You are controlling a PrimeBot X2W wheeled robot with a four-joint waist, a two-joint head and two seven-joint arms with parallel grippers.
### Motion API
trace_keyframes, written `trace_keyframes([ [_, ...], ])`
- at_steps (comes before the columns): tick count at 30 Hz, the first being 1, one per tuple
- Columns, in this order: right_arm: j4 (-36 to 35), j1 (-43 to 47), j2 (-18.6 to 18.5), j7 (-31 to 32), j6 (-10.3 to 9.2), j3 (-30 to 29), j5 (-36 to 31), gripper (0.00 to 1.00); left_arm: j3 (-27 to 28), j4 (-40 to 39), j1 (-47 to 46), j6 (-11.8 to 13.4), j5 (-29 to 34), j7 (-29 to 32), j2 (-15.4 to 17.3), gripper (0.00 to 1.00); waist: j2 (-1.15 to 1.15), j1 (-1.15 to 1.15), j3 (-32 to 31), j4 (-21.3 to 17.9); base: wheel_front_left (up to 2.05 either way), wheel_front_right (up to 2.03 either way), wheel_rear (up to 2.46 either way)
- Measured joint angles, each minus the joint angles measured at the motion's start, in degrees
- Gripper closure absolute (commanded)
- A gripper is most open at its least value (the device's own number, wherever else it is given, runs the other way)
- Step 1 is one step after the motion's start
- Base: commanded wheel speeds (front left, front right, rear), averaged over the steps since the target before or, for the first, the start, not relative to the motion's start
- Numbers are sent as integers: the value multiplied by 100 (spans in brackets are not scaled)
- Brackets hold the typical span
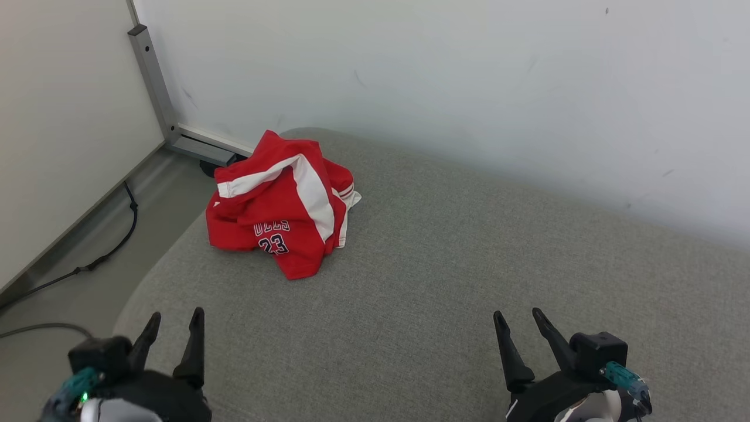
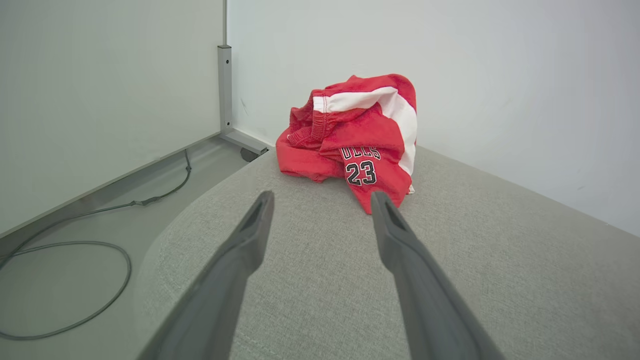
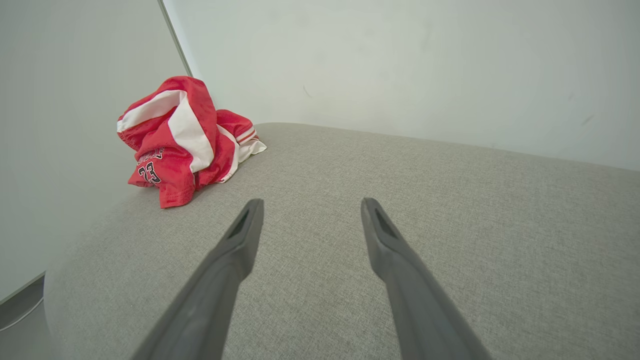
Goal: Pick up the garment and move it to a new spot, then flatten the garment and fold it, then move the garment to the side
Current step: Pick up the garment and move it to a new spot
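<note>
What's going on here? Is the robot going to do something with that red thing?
Nothing is being handled yet. A crumpled red garment with the number 23 on it lies in a heap near the far left corner of a grey padded surface. The robot's left tool and right tool are both open and empty, on the near side, well apart from the garment. Picking it up and folding it has not begun.

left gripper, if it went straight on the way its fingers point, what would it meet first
Probably the crumpled red and white jersey garment, lying straight ahead of the left gripper; its height over the grey fabric cushion is unclear.
</note>
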Motion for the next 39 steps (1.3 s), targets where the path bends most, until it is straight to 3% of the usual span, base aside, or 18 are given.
trace_keyframes([
  [7, -318, 224, -41, -24, 5, 4, -1, 0, -225, 609, -1224, -100, 18, 784, -101, 0, 1, 0, 86, 14, 0, 0, 0],
  [15, -962, 493, -255, 20, -9, 148, -185, 0, -152, 1000, -1422, -202, -8, 1527, 211, 0, 0, 0, 349, -180, 0, 0, 0],
  [22, -1568, 483, -577, 232, -55, 177, -442, 0, 26, 1156, -1939, -185, -108, 1820, 242, 0, 1, 0, 756, -580, 0, 0, 0],
  [30, -2180, 333, -800, 490, -60, 193, -539, 0, 207, 1221, -2264, -22, -125, 1931, 288, 0, 1, 1, 1345, -1100, 0, 0, 0],
  [34, -2384, 211, -880, 613, -87, 125, -583, 0, 315, 1308, -2508, 176, -112, 1930, 350, 0, 1, 1, 1653, -1361, 0, 0, 0],
  [39, -2527, 103, -949, 691, -102, 22, -588, 0, 370, 1612, -2704, 323, 46, 1931, 606, 0, 1, 1, 1973, -1700, 0, 0, 0],
])
